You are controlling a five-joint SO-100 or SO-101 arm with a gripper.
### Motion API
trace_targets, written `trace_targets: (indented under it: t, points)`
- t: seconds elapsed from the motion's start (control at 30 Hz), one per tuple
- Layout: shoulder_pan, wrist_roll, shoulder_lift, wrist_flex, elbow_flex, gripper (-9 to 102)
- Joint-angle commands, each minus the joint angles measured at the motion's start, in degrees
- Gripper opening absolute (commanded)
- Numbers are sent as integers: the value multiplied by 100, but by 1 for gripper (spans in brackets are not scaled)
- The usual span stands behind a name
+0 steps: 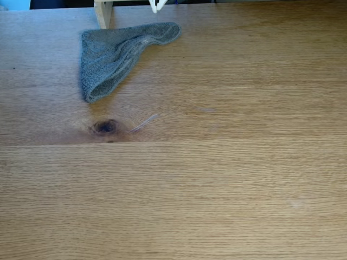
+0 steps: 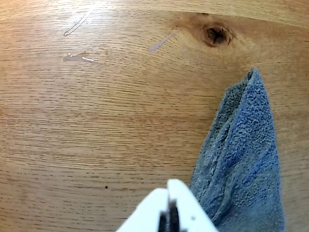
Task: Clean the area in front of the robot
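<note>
Oak desk top (image 1: 227, 184), light brown, fine grain running along its length; one dark oval knot (image 1: 105, 127) left of centre in the fixed view, sitting just above a long straight board seam (image 1: 217, 142) that crosses the full width. Grey terry cloth (image 1: 116, 54), folded to a rough triangle, lies near the far edge, toward the far-left corner, its narrow end pointing toward the knot and stopping short of it. Faint pale streaks: one (image 1: 143, 123) just right of the knot, others visible in the wrist view (image 2: 79, 57) farther out on bare wood. Robot: white parts (image 1: 157, 5) at the far edge in the fixed view, just beside the broad end of the cloth; a pale wooden post (image 1: 103, 13) stands to their left, at the cloth's far-left end. Gripper (image 2: 169, 205), seen in the wrist view at the bottom edge: white fingers drawn together with only a dark sliver between them, holding nothing. Whether its tip touches the wood cannot be told. Cloth in that view lies immediately right of the fingertips, running up toward the knot (image 2: 216, 35). Open wood: everything from the seam to the near edge, and the whole right half of the desk.
</note>
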Motion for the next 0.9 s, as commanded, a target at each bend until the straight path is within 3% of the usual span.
trace_targets:
  t: [0.0, 0.47, 0.73, 0.87]
  points:
    - [-202, 70, -598, -325, 712, 0]
    - [-255, -158, -598, -378, 712, 0]
    - [-1099, -1345, -1248, -2417, 703, 1]
    - [-1415, -1371, -2654, -3261, 105, 6]
